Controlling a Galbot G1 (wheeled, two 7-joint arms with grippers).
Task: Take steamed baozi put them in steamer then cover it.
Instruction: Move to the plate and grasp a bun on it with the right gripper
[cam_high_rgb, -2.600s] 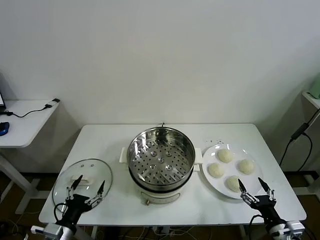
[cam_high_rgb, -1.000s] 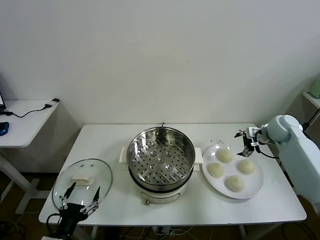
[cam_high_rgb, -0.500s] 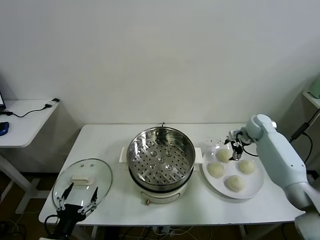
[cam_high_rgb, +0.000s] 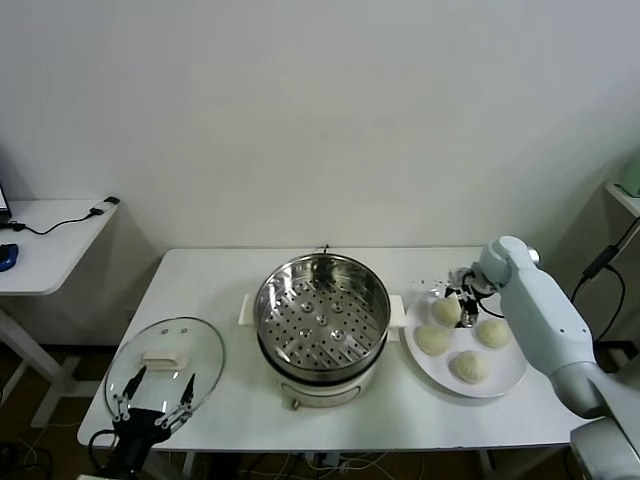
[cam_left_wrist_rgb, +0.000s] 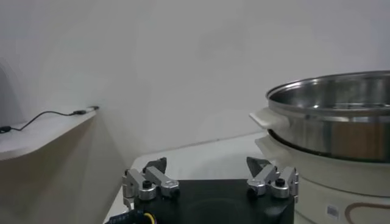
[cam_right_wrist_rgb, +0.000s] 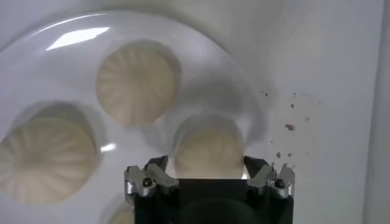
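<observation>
Four cream-white baozi lie on a white plate (cam_high_rgb: 461, 340) at the right of the table. My right gripper (cam_high_rgb: 463, 296) hangs open over the rear baozi (cam_high_rgb: 446, 310). In the right wrist view that baozi (cam_right_wrist_rgb: 207, 151) sits between the spread fingers (cam_right_wrist_rgb: 155, 178) of the right gripper (cam_right_wrist_rgb: 206, 163), with two others (cam_right_wrist_rgb: 137, 82) (cam_right_wrist_rgb: 46, 159) beside it. The steamer (cam_high_rgb: 321, 318) stands uncovered at the table's middle, its perforated tray bare. The glass cover (cam_high_rgb: 165, 365) lies flat at the front left. My left gripper (cam_high_rgb: 152, 396) waits open at the cover's near edge.
A side desk (cam_high_rgb: 50, 240) with a cable stands at the far left. In the left wrist view the steamer (cam_left_wrist_rgb: 332, 119) rises to one side of the open left gripper (cam_left_wrist_rgb: 207, 165) above the white table (cam_left_wrist_rgb: 201, 152). Dark specks mark the table beside the plate (cam_right_wrist_rgb: 201, 91).
My right arm has swung in from the plate's far right side and come down over the rear baozi. The left gripper has stayed by the cover.
</observation>
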